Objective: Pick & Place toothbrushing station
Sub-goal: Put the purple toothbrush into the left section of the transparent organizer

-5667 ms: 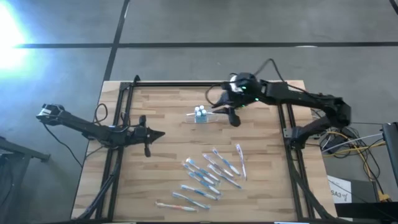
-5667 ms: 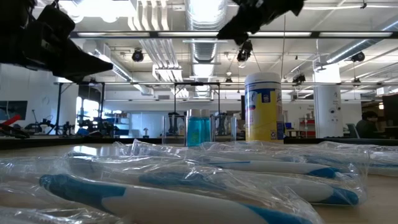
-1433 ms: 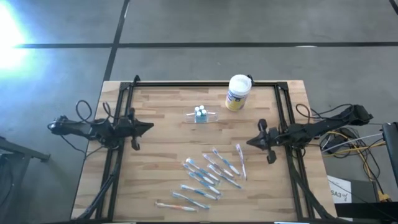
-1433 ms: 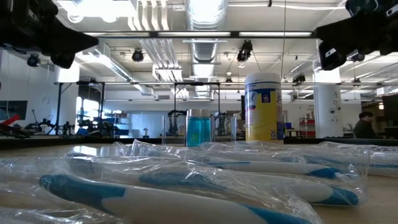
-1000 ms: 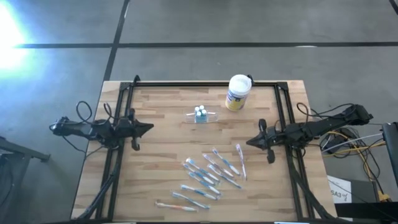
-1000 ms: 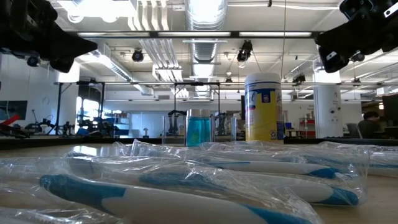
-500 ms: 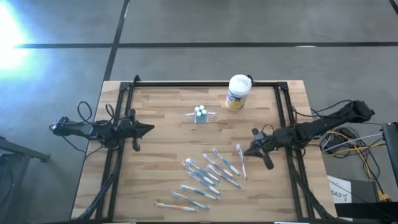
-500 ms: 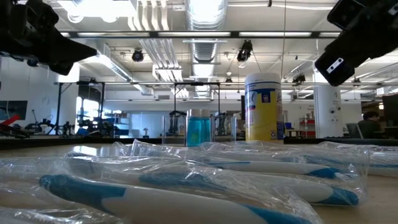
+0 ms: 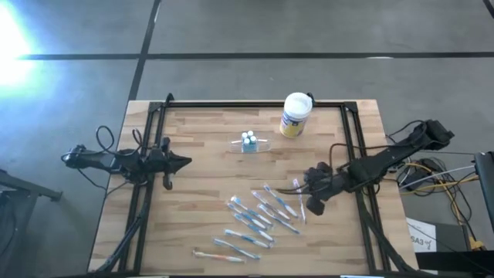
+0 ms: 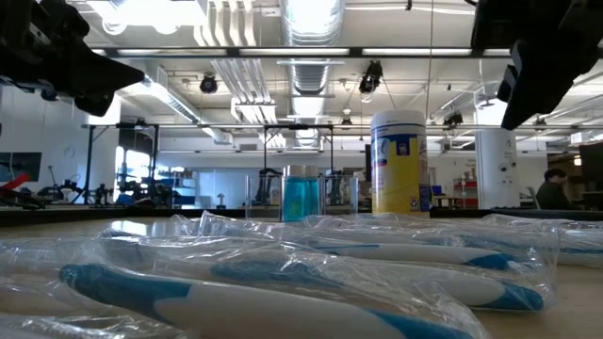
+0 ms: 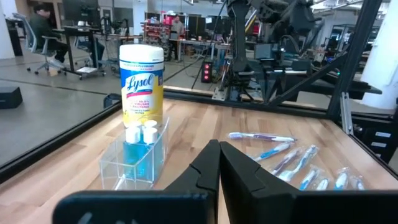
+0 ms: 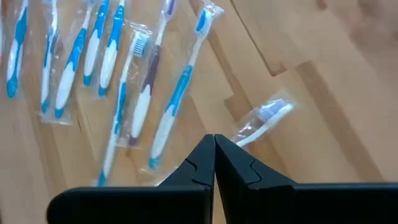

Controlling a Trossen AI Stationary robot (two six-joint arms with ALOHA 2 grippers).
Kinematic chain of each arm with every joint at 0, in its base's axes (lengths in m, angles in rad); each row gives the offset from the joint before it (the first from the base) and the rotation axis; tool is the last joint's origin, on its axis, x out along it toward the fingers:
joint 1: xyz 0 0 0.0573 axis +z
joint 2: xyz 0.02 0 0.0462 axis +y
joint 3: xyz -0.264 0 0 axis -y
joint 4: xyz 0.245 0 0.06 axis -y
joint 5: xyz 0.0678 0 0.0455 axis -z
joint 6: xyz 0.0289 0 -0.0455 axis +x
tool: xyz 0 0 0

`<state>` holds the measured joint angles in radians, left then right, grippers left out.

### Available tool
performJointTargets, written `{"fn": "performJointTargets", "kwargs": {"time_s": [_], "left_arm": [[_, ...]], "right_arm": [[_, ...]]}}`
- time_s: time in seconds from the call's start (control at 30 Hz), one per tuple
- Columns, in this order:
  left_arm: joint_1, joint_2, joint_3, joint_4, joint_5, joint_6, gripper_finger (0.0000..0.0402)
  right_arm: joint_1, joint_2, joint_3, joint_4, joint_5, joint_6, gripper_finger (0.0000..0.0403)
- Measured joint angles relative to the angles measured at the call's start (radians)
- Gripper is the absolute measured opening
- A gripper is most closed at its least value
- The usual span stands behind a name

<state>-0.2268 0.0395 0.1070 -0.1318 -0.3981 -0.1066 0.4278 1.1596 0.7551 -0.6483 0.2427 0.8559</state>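
High view, holder: the toothbrushing station (image 9: 248,143) stands on the wooden surface (image 9: 201,201), a clear low holder with blue-and-white items standing in it.
High view, canister: the white canister (image 9: 294,115) with a yellow label stands near the holder, apart from it.
High view, toothbrushes: the wrapped toothbrushes (image 9: 258,216) lie loose on the surface, well apart from the holder, toward the near edge.
High view, right gripper: the right gripper (image 9: 312,188) hangs over the edge of the toothbrush spread, well apart from the holder, on the canister's side of it.
High view, left gripper: the left gripper (image 9: 181,161) waits on the holder's other side, well apart from it.

Low view, holder: the holder (image 10: 300,195) shows behind the bagged toothbrushes (image 10: 283,273), just beside the canister (image 10: 399,162).

Left wrist view, holder: the holder (image 11: 138,155) sits close in front of the canister (image 11: 141,78); whether the 2 touch I cannot tell.
Left wrist view, fingers: the left gripper's fingers (image 11: 205,169) are closed together, holding nothing.
Left wrist view, toothbrushes: several (image 11: 292,158) lie off to the holder's side.

Right wrist view, fingers: the right gripper's fingers (image 12: 202,158) are pressed together, empty, above 1 wrapped toothbrush (image 12: 264,121); the holder is out of this view.
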Motion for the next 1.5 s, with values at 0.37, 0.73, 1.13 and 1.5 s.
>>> {"fn": "performJointTargets", "kwargs": {"time_s": [0.37, 0.73, 1.13, 1.5], "left_arm": [[0.000, 0.000, 0.000, -0.004, 0.001, 0.000, 0.0014], [0.000, 0.000, 0.000, -0.008, 0.014, -0.002, 0.0009], [0.000, 0.000, 0.000, -0.011, 0.014, -0.007, 0.0014], [0.000, 0.000, -0.003, -0.015, 0.012, -0.003, 0.0012]], "right_arm": [[-0.003, 0.242, 0.082, 0.000, -0.174, 0.103, 0.0119], [-0.042, 0.347, 0.090, -0.051, -0.134, 0.233, 0.0218], [-0.076, 0.441, 0.087, -0.036, -0.105, 0.194, 0.0222], [-0.074, 0.480, 0.086, -0.014, -0.115, 0.116, 0.0167]]}}
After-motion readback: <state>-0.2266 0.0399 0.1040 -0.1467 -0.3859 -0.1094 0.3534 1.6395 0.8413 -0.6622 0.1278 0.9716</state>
